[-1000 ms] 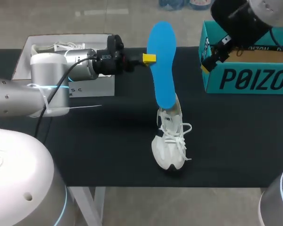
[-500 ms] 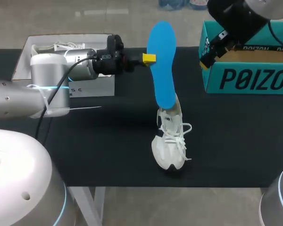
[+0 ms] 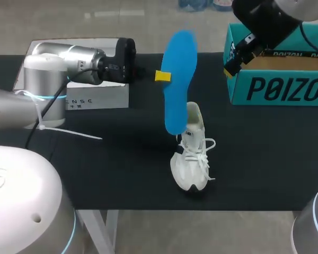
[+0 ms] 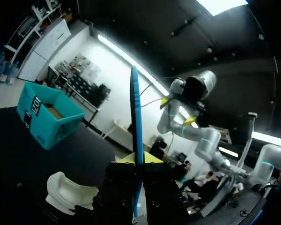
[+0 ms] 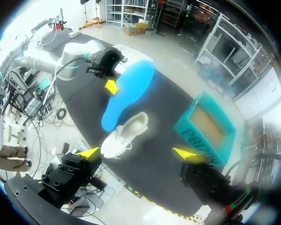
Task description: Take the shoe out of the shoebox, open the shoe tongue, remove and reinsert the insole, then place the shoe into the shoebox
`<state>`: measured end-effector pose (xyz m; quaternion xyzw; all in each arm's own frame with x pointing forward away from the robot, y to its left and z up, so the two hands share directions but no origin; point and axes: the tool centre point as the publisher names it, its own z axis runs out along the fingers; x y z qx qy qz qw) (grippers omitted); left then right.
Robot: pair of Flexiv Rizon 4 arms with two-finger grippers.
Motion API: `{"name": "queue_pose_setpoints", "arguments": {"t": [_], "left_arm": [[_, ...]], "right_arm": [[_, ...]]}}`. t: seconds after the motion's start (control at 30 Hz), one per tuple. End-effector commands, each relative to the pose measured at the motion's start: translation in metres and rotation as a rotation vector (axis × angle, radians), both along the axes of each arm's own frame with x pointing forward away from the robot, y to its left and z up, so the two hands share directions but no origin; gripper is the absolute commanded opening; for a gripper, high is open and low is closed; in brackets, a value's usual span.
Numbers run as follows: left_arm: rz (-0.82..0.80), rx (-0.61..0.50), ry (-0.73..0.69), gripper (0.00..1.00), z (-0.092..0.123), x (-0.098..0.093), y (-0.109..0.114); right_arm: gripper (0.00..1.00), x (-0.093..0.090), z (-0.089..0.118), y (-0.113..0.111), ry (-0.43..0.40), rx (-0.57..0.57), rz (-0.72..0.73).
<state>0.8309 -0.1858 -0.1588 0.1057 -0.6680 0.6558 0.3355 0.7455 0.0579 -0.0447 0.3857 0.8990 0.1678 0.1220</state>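
Gripping of blue insole (image 3: 180, 69) by left end effector (image 3: 163, 76) is noted; long axis near upright, lower tip just left of shoe (image 3: 191, 159).

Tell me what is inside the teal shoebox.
Only its bare brown floor shows inside the shoebox; the shoe sits outside on the table. In the head view the right arm covers one corner, and the near wall hides a strip.
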Motion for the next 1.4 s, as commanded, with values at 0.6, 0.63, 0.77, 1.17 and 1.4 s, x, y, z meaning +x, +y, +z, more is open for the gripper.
{"name": "queue_pose_setpoints", "arguments": {"t": [0.6, 0.63, 0.77, 1.17, 1.4], "left_arm": [[0.185, -0.046, -0.742, 0.00, 0.037, -0.017, 0.024], [0.185, -0.046, -0.742, 0.00, 0.037, -0.017, 0.024], [0.185, -0.046, -0.742, 0.00, 0.037, -0.017, 0.024], [0.195, -0.141, -1.061, 0.00, 0.021, -0.022, 0.028], [0.213, -0.157, -1.382, 0.00, 0.040, -0.026, 0.029]], "right_arm": [[1.00, 0.002, 0.000, 0.001, 0.003, -0.002, 0.000], [1.00, 0.002, 0.000, 0.001, 0.003, -0.002, 0.000], [1.00, 0.002, 0.000, 0.001, 0.003, -0.002, 0.000], [1.00, 0.002, 0.000, 0.001, 0.003, -0.002, 0.000], [1.00, 0.002, 0.000, 0.001, 0.003, -0.002, 0.000]]}}
